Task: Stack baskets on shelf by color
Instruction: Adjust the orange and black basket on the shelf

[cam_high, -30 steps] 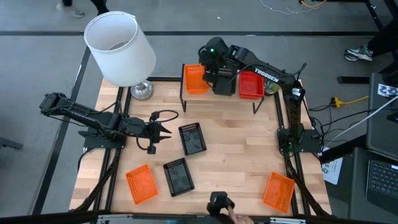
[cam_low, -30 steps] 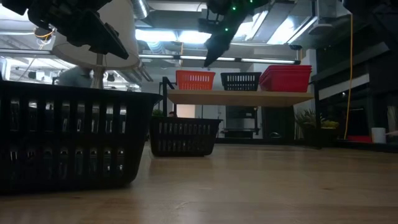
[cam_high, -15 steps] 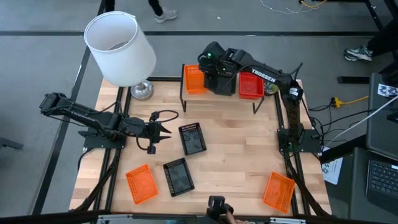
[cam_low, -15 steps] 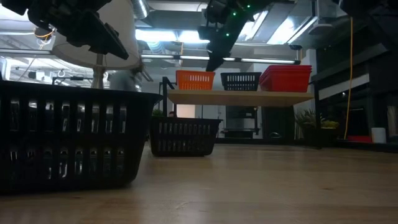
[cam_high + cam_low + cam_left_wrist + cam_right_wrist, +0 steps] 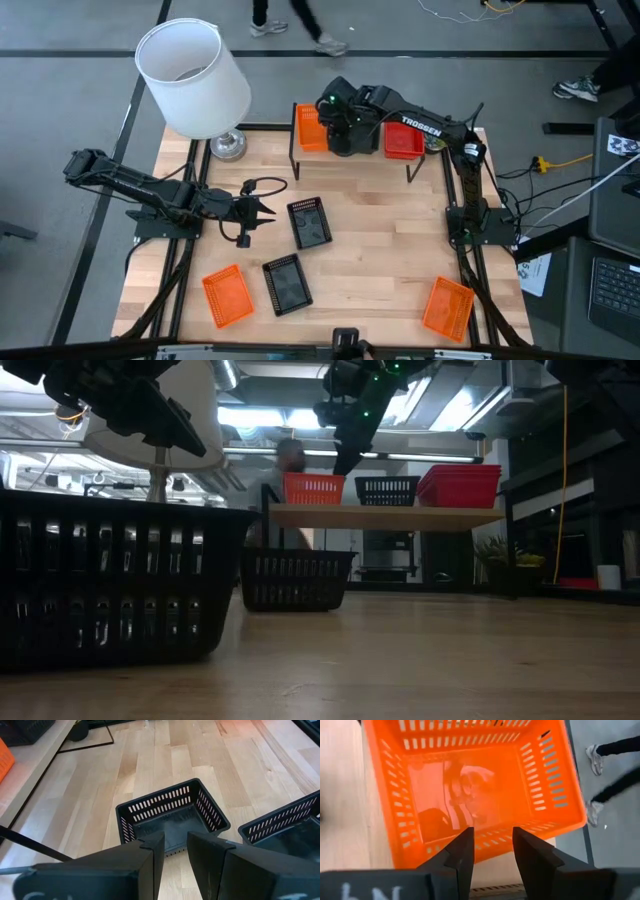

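Note:
The shelf (image 5: 385,516) stands at the table's far edge and carries an orange basket (image 5: 313,488), a black basket (image 5: 387,490) and a red pile (image 5: 460,486), each resting on its bottom. My right gripper (image 5: 492,845) hovers open above the orange basket (image 5: 470,785), over its wall on the black basket's side. My left gripper (image 5: 175,852) is open, just left of a black basket (image 5: 310,222) on the table. A second black basket (image 5: 287,283) and two orange ones (image 5: 228,296) (image 5: 447,306) lie near the near edge.
A lamp with a white shade (image 5: 192,75) and a metal base (image 5: 228,145) stands at the far left corner. A black cable (image 5: 262,186) loops in the air by the left gripper. Bare tabletop (image 5: 390,240) lies at centre and right. A person walks beyond the far edge.
My right gripper has come down a little and drifted slightly toward the near edge, still open. A person has walked past behind the table. The left arm and all baskets have kept still.

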You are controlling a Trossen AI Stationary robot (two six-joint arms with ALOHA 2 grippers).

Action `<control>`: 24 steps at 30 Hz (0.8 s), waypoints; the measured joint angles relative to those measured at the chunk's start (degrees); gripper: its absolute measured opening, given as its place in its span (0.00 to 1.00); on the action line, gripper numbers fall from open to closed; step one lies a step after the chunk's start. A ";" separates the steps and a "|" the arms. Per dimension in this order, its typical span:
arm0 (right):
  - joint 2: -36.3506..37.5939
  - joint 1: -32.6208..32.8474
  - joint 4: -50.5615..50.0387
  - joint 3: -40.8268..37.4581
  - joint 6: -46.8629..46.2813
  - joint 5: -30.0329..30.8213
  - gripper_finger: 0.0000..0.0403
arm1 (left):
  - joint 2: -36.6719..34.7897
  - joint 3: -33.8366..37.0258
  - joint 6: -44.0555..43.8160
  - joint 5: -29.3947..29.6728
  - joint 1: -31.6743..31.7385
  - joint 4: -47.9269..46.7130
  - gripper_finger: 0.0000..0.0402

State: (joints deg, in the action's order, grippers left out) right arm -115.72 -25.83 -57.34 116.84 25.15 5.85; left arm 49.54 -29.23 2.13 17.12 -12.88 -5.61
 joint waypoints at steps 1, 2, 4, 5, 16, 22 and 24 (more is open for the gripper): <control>0.00 0.28 -0.05 0.00 -0.01 0.04 0.34 | 0.00 0.00 0.00 0.00 0.00 0.00 0.19; 0.00 0.53 0.00 0.00 -0.02 0.11 0.34 | 0.00 0.00 -0.01 -0.01 0.00 0.00 0.19; 0.02 1.04 -0.22 0.00 -0.02 0.07 0.34 | 0.00 0.00 -0.02 0.00 0.00 0.00 0.19; 0.02 1.30 -0.69 0.00 -0.02 0.07 0.34 | 0.00 0.00 -0.02 -0.02 0.00 0.00 0.19; 0.02 3.78 -2.39 0.00 -1.43 0.07 0.34 | 0.00 0.00 -0.07 0.00 0.00 0.00 0.19; 0.02 5.08 -2.69 0.00 -2.62 0.05 0.34 | 0.00 0.00 -0.09 0.00 0.00 0.01 0.19; 0.02 5.45 -2.75 0.00 -2.62 0.07 0.34 | 0.00 0.00 -0.11 0.00 0.00 0.02 0.19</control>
State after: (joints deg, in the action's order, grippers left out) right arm -115.70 -20.38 -60.10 116.84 22.52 5.91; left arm 49.54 -29.23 2.02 17.12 -12.88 -5.58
